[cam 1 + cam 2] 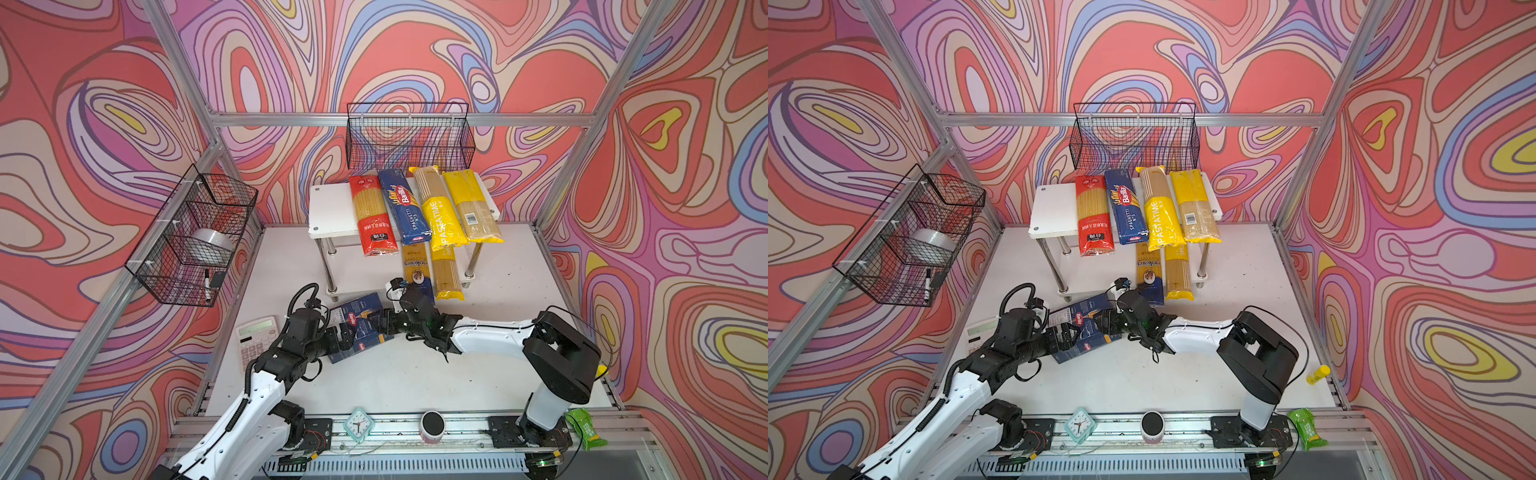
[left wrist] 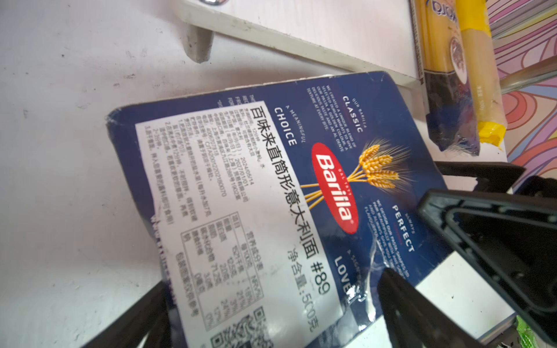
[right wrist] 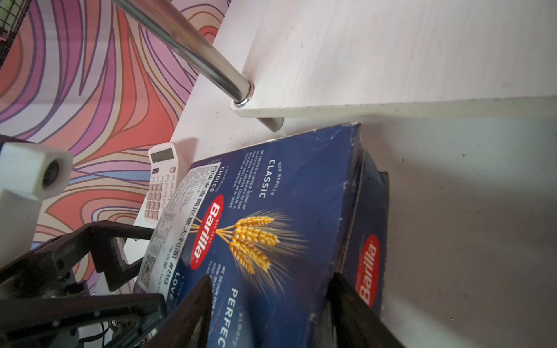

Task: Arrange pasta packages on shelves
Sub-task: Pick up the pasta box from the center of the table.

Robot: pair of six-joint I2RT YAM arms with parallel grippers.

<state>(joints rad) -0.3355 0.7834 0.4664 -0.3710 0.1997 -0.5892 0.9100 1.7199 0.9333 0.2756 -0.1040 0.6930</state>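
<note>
A: Where's the box (image 1: 357, 316)?
B: Off the shelves (image 1: 328, 208), tilted over the desk (image 1: 415, 374), just before the lower board's left front foot (blue Barilla, label side up).
A: And the arms?
B: Left gripper (image 2: 271, 280): jaws wide across the box's near end, not clamping it. Right gripper (image 3: 271, 275): jaws narrower, pinching the neighbouring corner.
A: The rest?
B: Four packs (image 1: 403, 208) lie side by side on the top board, two on the lower one; a calculator (image 1: 257, 336) sits left of the box.

The left arm (image 1: 262, 386) and right arm (image 1: 490, 332) have white shells and bulky black joints. A ribbed black cable (image 1: 297, 293) loops near the left wrist. The left claw (image 2: 274, 278) and right claw (image 3: 272, 275) are black.
</note>
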